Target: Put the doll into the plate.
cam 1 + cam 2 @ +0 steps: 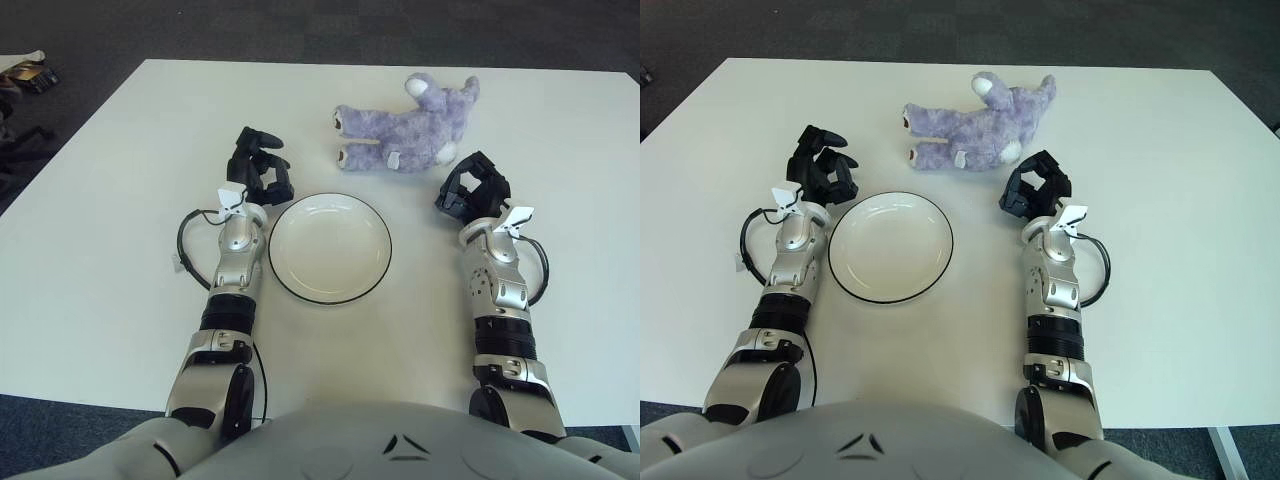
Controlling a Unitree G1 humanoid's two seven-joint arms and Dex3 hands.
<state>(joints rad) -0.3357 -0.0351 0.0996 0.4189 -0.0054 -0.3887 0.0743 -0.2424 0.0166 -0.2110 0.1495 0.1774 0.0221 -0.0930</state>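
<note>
On the white rectangular table (110,200) in front of me I count one plate, one doll and my own two hands, and I can read no writing or brand on any of them. Going from my left: my left hand (258,165) shows just beside the plate's upper-left rim, its three black fingers loosely curled and holding nothing — whether it touches the tabletop I cannot tell. A thin black cable (186,238) loops out beside that wrist. Next comes the round white plate with a thin dark rim (330,248), lying flat near the middle of the table between my two forearms, with nothing in it. Beyond it, further from me and a little to the right, the fluffy lavender-purple stuffed animal doll (405,125) lies on its side on the table, pale feet pointing toward my left, head toward my right — well clear of the plate. My right hand (473,187) shows just below the doll's head end, near it but apart, fingers loosely curled around nothing.
</note>
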